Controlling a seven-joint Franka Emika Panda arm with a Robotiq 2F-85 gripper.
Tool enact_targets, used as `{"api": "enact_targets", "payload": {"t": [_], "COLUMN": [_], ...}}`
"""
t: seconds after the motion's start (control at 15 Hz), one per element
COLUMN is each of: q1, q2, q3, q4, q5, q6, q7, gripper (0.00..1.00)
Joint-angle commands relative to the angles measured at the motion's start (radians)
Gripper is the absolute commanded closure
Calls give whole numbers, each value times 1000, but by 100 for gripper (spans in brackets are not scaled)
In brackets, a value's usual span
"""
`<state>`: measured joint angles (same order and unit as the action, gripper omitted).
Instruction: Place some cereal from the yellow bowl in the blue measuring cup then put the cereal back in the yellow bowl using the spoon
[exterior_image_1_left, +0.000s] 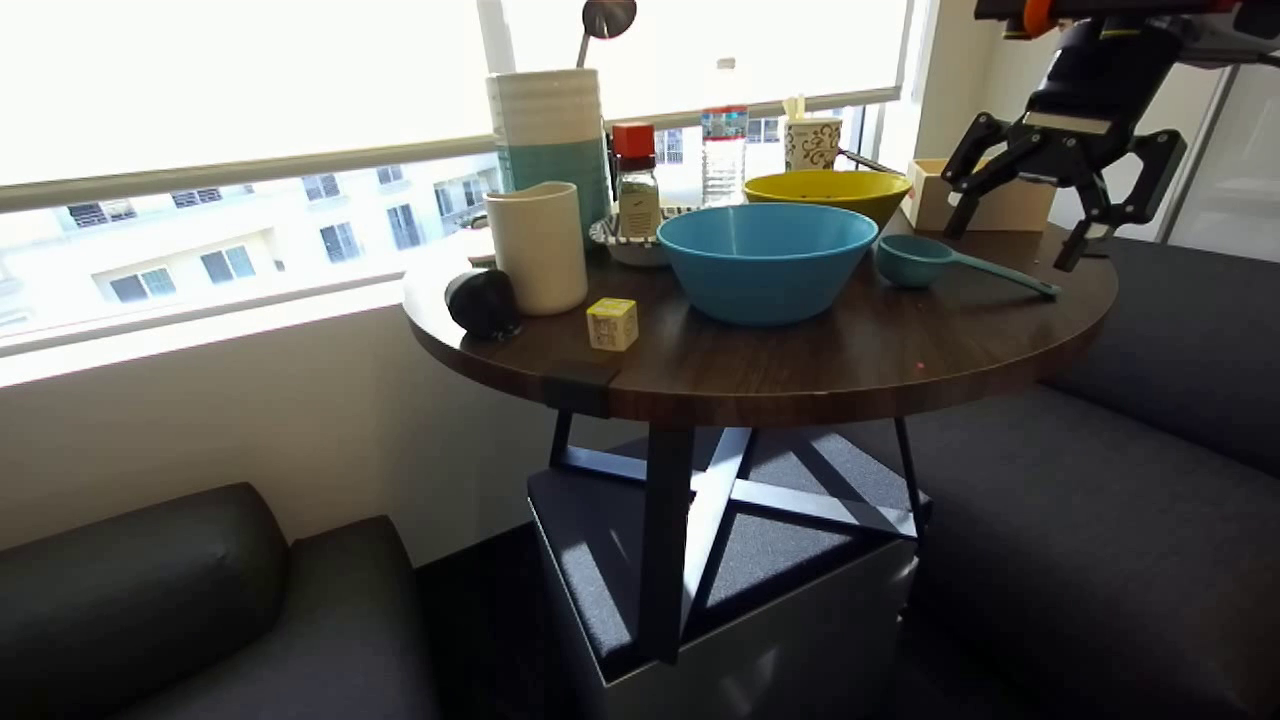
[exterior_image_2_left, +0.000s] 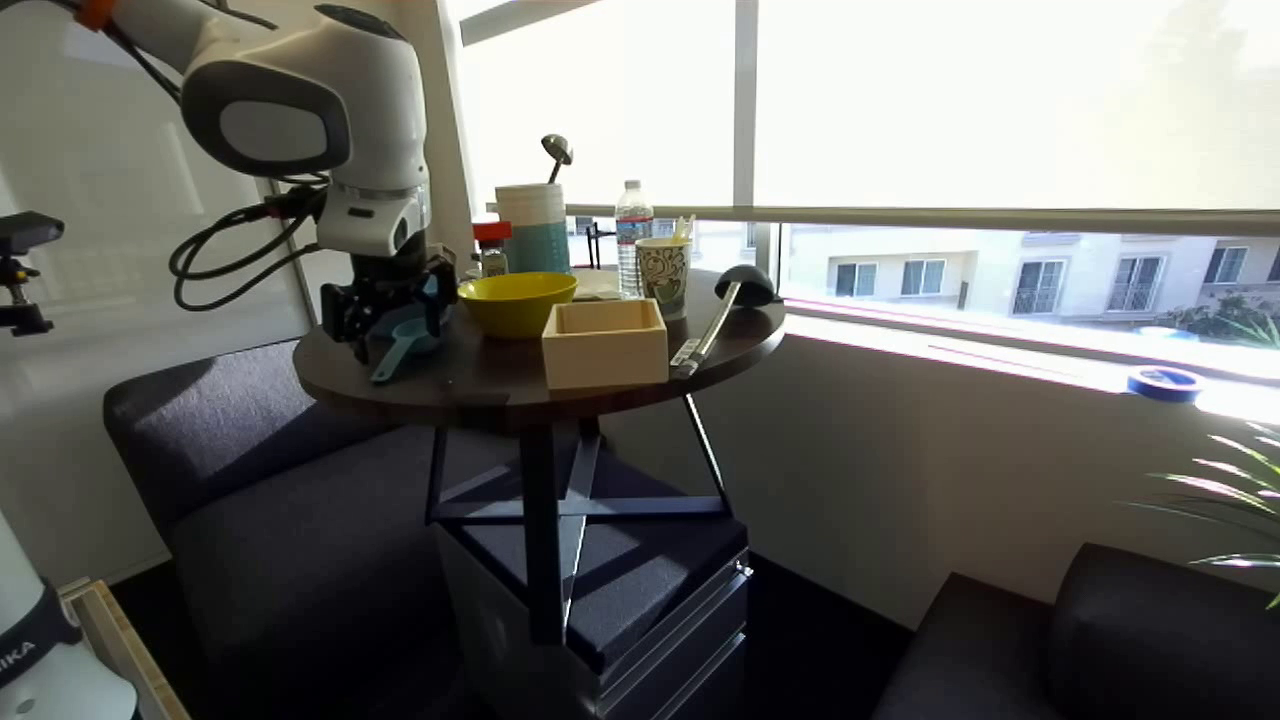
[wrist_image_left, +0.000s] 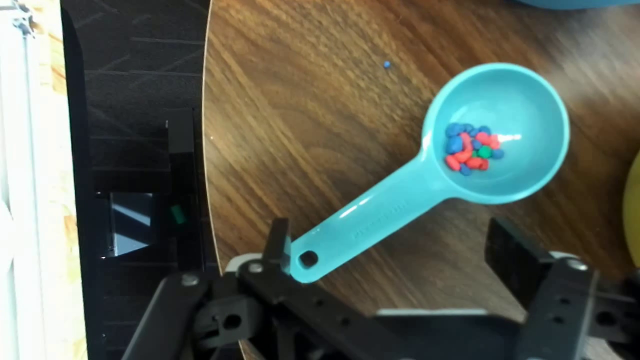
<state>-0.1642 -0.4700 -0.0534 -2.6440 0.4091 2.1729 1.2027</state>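
The blue measuring cup (wrist_image_left: 525, 165) lies upright on the table, its handle angled toward my gripper (wrist_image_left: 390, 241). Several red, blue and green cereal pieces (wrist_image_left: 465, 152) sit inside it. My jaws stand wide open with nothing gripped; one finger appears over the handle's end, the opposite one off to the side. In an exterior view the gripper (exterior_image_1_left: 1017, 232) hangs just above the handle. The yellow bowl (exterior_image_2_left: 510, 310) stands beside the cup; its contents are hidden. Which thing is the spoon I cannot tell; a long-handled black ladle (exterior_image_2_left: 745, 285) rests at the table's edge.
Close to the cup is a large teal-blue bowl (exterior_image_1_left: 765, 275). A tan box (exterior_image_2_left: 605, 360) is near the rim. Beyond stand a patterned paper cup (exterior_image_1_left: 812, 145), water bottle (exterior_image_1_left: 724, 150), red-capped jar (exterior_image_1_left: 637, 190) and cream vessel (exterior_image_1_left: 540, 250). One blue crumb (wrist_image_left: 386, 64) lies on the wood.
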Motion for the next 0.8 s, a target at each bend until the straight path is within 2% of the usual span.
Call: {"api": "enact_targets", "payload": {"t": [0.0, 0.73], "q1": [3, 10], "q2": [-24, 1], "q3": [-3, -3], "q4": [-25, -35], "q5": [43, 110], "q6": [-4, 9], "q7": [14, 10], "gripper": [0, 0]}}
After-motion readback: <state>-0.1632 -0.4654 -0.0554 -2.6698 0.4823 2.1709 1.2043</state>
